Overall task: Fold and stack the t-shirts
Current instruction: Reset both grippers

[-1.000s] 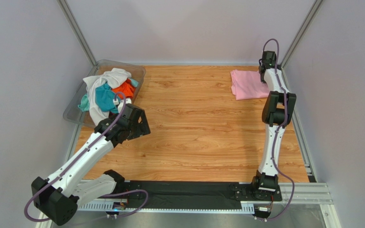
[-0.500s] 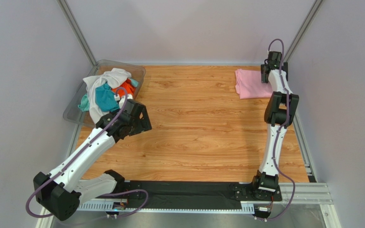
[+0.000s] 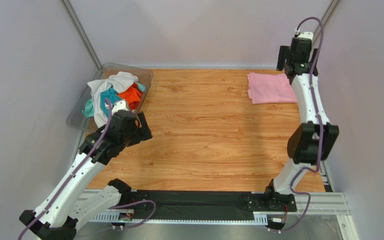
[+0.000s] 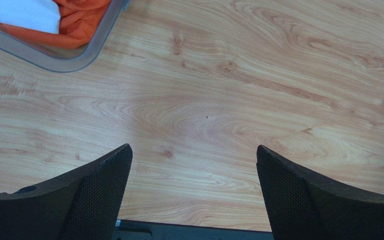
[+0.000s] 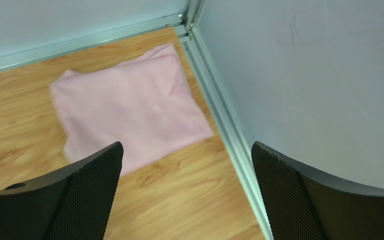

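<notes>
A folded light pink t-shirt [image 3: 271,88] lies flat at the far right of the wooden table, also seen in the right wrist view [image 5: 129,115]. My right gripper [image 3: 288,65] hangs above the shirt's far right corner, open and empty [image 5: 186,147], close to the wall. White [image 3: 114,82], teal [image 3: 110,97] and orange [image 3: 130,94] t-shirts are heaped in the clear bin [image 3: 146,76] at the far left. My left gripper [image 3: 144,131] is just in front of the bin's near corner, open over bare wood [image 4: 194,147]. The orange t-shirt [image 4: 74,25] shows at that view's top left.
The bin's rounded corner [image 4: 74,62] sits just beyond the left fingers. A metal rail [image 5: 224,125] and grey wall run along the table's right edge beside the pink shirt. Bare wood fills the table's middle [image 3: 209,130].
My right gripper has opened, let go of the pink t-shirt and risen towards the back right corner. The left arm has risen a little beside the bin.
</notes>
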